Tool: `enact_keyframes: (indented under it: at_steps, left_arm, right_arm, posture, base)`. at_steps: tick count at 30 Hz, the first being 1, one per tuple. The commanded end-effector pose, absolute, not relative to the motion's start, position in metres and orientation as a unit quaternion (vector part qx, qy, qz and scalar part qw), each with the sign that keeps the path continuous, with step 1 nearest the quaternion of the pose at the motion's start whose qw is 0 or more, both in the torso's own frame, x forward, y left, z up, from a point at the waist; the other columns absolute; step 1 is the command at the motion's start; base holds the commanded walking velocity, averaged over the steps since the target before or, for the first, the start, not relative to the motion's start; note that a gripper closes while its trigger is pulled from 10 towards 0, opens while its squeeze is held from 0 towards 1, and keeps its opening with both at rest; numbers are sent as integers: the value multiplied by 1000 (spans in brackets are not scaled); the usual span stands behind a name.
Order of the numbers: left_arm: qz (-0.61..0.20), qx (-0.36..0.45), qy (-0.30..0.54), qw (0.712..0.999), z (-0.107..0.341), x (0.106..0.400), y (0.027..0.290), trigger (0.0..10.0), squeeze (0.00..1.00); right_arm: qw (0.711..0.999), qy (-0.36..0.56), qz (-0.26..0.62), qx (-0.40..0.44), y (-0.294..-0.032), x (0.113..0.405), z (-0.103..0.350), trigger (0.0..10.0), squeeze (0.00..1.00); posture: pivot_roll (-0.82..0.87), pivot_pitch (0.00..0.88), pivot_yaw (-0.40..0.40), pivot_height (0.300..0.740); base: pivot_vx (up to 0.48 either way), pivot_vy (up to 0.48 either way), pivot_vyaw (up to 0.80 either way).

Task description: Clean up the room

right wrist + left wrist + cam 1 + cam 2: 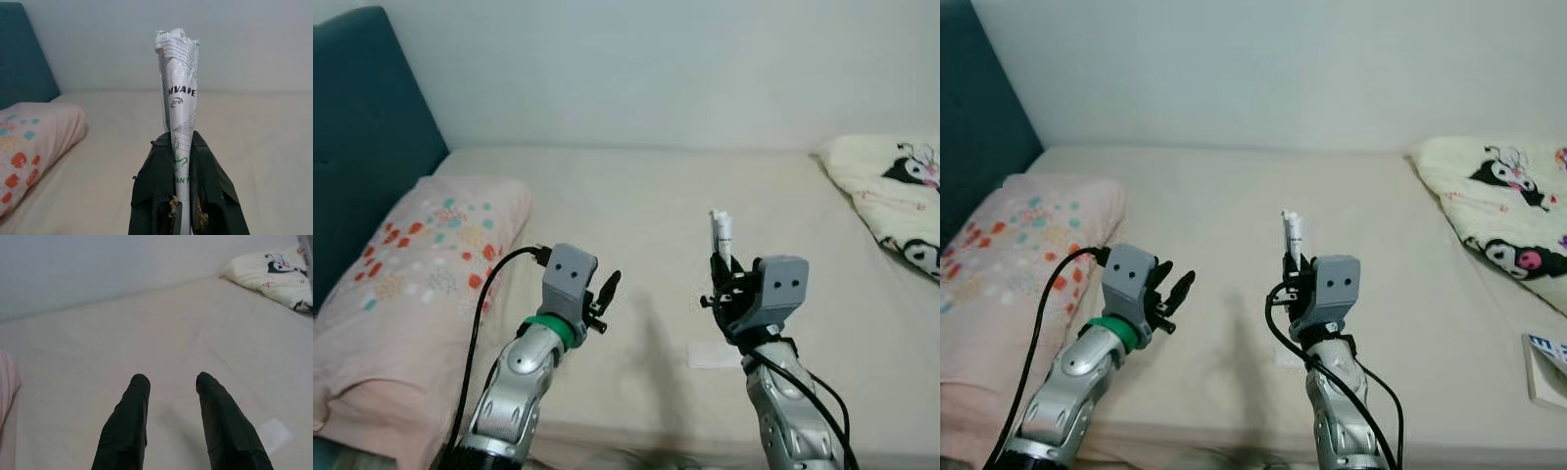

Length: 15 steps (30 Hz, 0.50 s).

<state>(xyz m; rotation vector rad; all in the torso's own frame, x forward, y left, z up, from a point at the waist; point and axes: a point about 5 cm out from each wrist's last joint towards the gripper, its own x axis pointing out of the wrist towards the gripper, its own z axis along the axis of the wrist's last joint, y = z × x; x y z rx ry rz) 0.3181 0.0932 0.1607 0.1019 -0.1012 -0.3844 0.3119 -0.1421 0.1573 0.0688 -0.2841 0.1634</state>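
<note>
The right end effector (722, 279) is pinching a crumpled white wrapper (178, 105) upright between its 2 fingers, above the beige bed (646, 206). The left end effector (168, 387) is hovering with fingers spread, holding nothing, beside a pink pillow (411, 284).

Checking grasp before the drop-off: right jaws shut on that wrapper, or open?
Shut. In the right wrist view the right gripper has its jaws pressed against both sides of the crumpled white wrapper, which stands upright above the bed.
</note>
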Motion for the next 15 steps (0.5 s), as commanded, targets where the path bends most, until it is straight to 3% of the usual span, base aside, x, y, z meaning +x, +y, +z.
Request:
enact_keyframes:
  at_steps: [1,15]
  left_arm:
    - [-189,54,-39,980,154,318,94,10000,0]
    - [-186,51,-37,981,152,318,97,10000,0]
  right_arm:
    - [988,-129,81,35,-141,310,150,10000,0]
    - [989,-120,81,33,-136,311,147,10000,0]
  posture:
    - [-152,56,62,730]
    - [-150,63,66,740]
  base:
    - [0,0,0]
    - [0,0,0]
